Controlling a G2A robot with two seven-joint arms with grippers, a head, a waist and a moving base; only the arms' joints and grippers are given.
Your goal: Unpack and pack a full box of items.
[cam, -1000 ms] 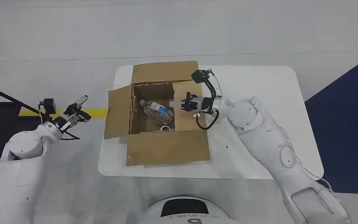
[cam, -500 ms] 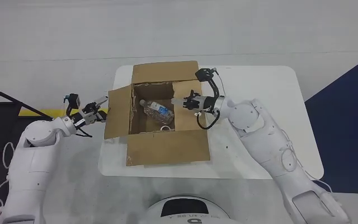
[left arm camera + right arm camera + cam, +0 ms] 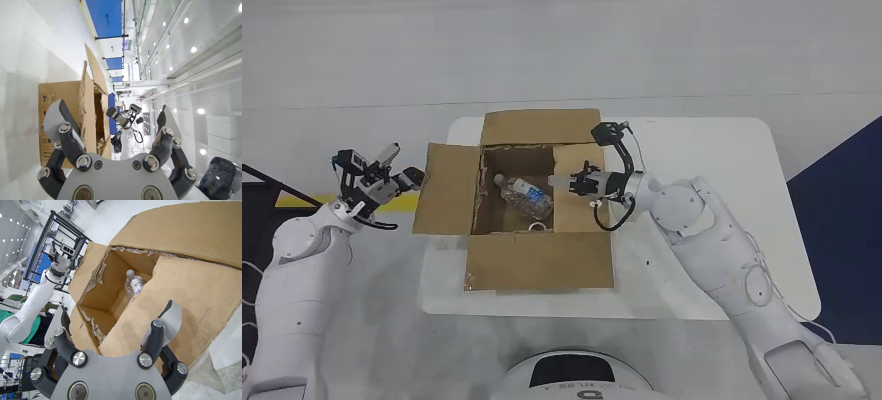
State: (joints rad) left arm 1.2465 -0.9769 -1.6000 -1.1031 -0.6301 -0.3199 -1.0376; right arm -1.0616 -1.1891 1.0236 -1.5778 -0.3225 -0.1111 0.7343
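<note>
Top view: box (image 3: 537, 262) sits open on the bench (image 3: 702, 160). Bottle (image 3: 525, 195) lies on its side on the box floor, with the cap toward the far-left corner and the base toward the right wall. Right tool (image 3: 560, 182) is at the inner edge of the right flap (image 3: 580, 165), just beside the bottle's base end. Left tool (image 3: 410, 178) is outside the box at the outer edge of the left flap (image 3: 447, 188), well apart from the bottle. Right arm is clearly the nearer one.

Left wrist view: left tool (image 3: 110, 109) has its fingers spread apart with nothing clamped. The left flap (image 3: 88, 106) edge runs into the gap, close against one finger; can't tell if it touches. Cardboard hides the bottle from this side.

Right wrist view: right tool (image 3: 118, 309) has its fingers apart and is empty. The right flap (image 3: 179, 291) rises in front of it and covers the bottle's base half. The cap and shoulder of the bottle (image 3: 132, 283) show past the flap edge. The bottle lies ahead of and below the tool, and its long axis runs away from the tool, roughly in line with where the tool points, not across it.

My read: the right arm is staying put at the folded-in right flap while the left arm moves. The bottle is still in the box.
</note>
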